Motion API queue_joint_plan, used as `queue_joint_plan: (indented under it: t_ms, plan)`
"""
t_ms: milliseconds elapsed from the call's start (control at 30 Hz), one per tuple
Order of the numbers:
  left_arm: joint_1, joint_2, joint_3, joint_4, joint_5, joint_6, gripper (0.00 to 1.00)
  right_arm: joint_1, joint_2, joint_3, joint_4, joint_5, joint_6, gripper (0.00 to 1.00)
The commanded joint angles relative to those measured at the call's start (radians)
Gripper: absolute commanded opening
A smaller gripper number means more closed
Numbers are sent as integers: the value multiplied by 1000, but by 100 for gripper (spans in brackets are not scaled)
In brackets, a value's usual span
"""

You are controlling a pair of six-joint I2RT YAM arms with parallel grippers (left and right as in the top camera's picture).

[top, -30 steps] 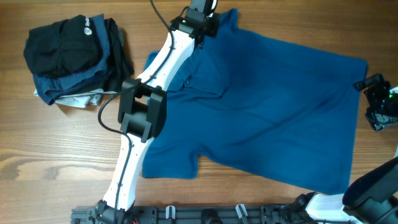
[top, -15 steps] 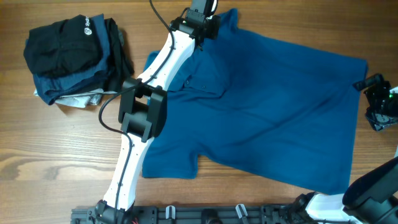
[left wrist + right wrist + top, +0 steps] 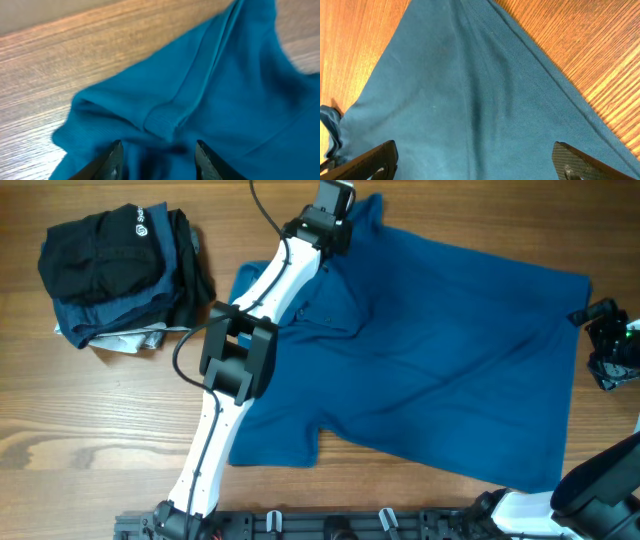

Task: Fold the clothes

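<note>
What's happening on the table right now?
Two arms are working on a blue polo shirt lying mostly flat, not yet folded. The left claw hovers open over a sleeve cuff at the far edge, gripping nothing. The right claw sits wide open over the shirt's right edge. A pile of dark clothes lies aside.

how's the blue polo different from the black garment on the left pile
The blue polo shirt lies spread out, unfolded, covering much of the table; the black garment is folded small atop a pile. The polo shirt is medium blue; the black garment has a small white logo. The left gripper hangs open over the polo shirt; no gripper is near the black garment. Both are soft cloth on the wooden table.
</note>
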Motion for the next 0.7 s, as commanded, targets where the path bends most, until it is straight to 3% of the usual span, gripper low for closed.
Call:
queue_joint_plan:
  t_ms: [0,300,667]
  plan:
    - [-9,15,-1,35,-106,30,47,2,-19,14,3,-15,-6,100]
    - [-9,15,-1,140,-169,30,46,2,-19,14,3,-15,-6,100]
    - [-13,14,-1,138,-166,31,46,2,-19,14,3,-15,-6,100]
